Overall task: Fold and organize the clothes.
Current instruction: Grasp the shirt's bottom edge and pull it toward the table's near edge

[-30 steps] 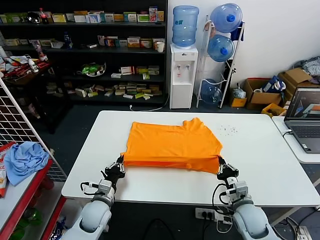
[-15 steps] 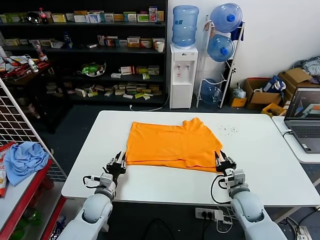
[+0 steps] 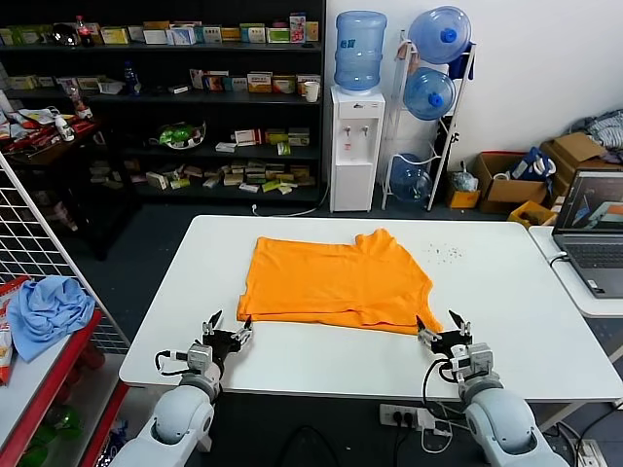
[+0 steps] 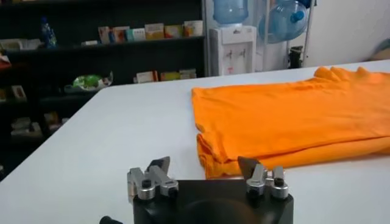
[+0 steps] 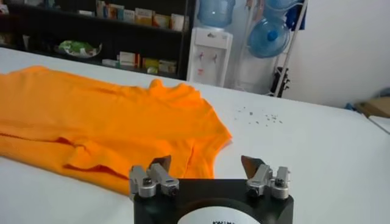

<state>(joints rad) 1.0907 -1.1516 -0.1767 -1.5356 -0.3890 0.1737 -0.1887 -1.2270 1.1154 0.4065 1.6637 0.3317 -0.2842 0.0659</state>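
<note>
You have the orange T-shirt (image 3: 334, 284) lying folded on the white bench (image 3: 506, 292), set a little toward the far side and roughly centred across it. It is plain soft cotton with no print, doubled over so that a second layer shows as a darker orange strip along the near edge. The cloth lies mostly flat, with shallow wrinkles and a small bunched ridge at the neck on the far edge. In the left wrist view the near left corner of the shirt (image 4: 286, 122) is a rounded, slightly puffed fold; in the right wrist view the right side (image 5: 103, 128) ends in a short sleeve with a curved hem resting on the smooth bench top.

Your left gripper (image 3: 228, 330) sits low over the near edge of the bench, right at the shirt's near left corner, its metal fingers (image 4: 159, 167) spread wide with nothing between them. Your right gripper (image 3: 443, 329) sits the same way near the shirt's near right corner, fingers (image 5: 159, 165) spread wide and holding nothing.

Off to your left, a crumpled light blue cloth (image 3: 47, 306) lies on a red-edged shelf beside a white wire rack (image 3: 29, 233). A laptop (image 3: 596, 233) stands open on a separate table to your right.
</note>
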